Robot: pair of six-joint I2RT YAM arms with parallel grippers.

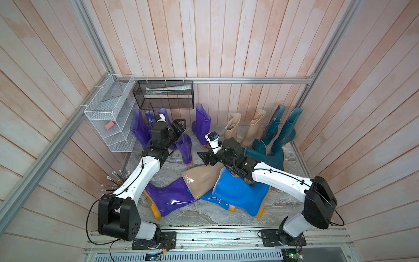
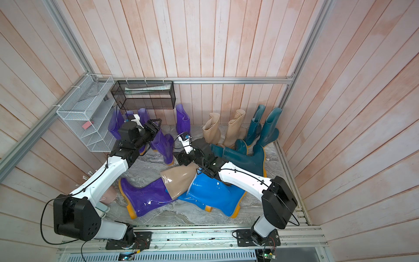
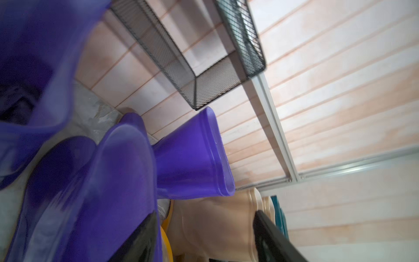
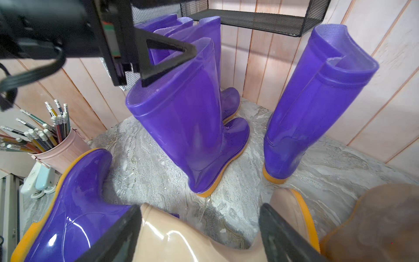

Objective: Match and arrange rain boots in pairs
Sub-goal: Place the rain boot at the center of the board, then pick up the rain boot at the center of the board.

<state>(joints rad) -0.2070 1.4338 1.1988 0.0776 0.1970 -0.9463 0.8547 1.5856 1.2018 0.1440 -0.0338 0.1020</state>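
Rain boots (image 1: 202,124) stand by colour along the back wall of the desk (image 1: 217,214): purple ones (image 1: 138,128) toward the left arm, a beige pair (image 1: 232,127) in the middle, a teal pair (image 1: 288,127) toward the right arm, with toppled teal boots (image 1: 275,156) in front of them. Left gripper (image 1: 181,125) hangs with jaws wide at the cuff of an upright purple boot (image 4: 188,127), gripping nothing I can see. Right gripper (image 1: 202,158) is likewise spread wide and empty, low over the front heap where a lying purple boot (image 1: 172,199), a lying beige boot (image 1: 204,181) and bright blue boots (image 1: 238,195) overlap.
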